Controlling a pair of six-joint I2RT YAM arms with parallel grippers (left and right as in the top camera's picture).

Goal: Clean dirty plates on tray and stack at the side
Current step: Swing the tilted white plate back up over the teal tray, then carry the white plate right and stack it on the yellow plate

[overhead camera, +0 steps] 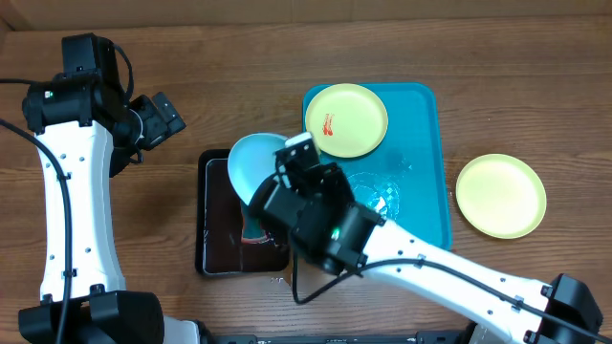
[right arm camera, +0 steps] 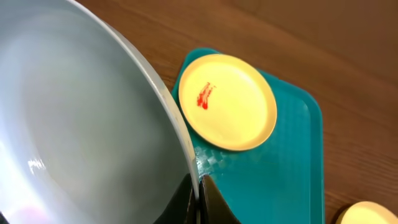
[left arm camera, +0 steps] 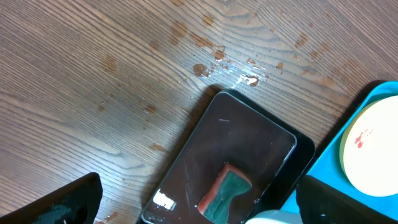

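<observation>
Plates: 3 in all, going L to R. Far L, left gripper (overhead camera: 161, 117) hangs over bare table (left arm camera: 93, 74), jaws wide apart, nothing in them. Next comes black tray (left arm camera: 249, 134) w/ sponge (left arm camera: 225, 193) lying in it. Blue plate (overhead camera: 253, 162) is up in the air, tilted, over black tray's far-right end and above the sponge; can't tell if it touches. It's held by right gripper (right arm camera: 199, 200), clenched on the rim, an edge pinch only. Then teal tray (overhead camera: 421, 182): one yellow plate (overhead camera: 346, 119) lies flat in its far-left corner, red smear (overhead camera: 327, 125) on it, so dirty. There's a wet-looking patch (overhead camera: 378, 191) mid tray. Far R, 2nd yellow plate (overhead camera: 500, 196) sits on table just beside teal tray, no smear seen; prob. the start of the stack.

Risks, my read:
- Thin rim grip on a smooth, maybe wet plate, so it could twist or slip out if pressed hard on the sponge or swung fast.
- Right arm lies across teal tray; carrying blue plate to the R could clip the dirty plate or drag the tray.
- Stacking needs a near-level release over 2nd plate. Dropped tilted, it may slide off.
- Can't tell if blue plate is fully clean; stacking early would leave residue.
</observation>
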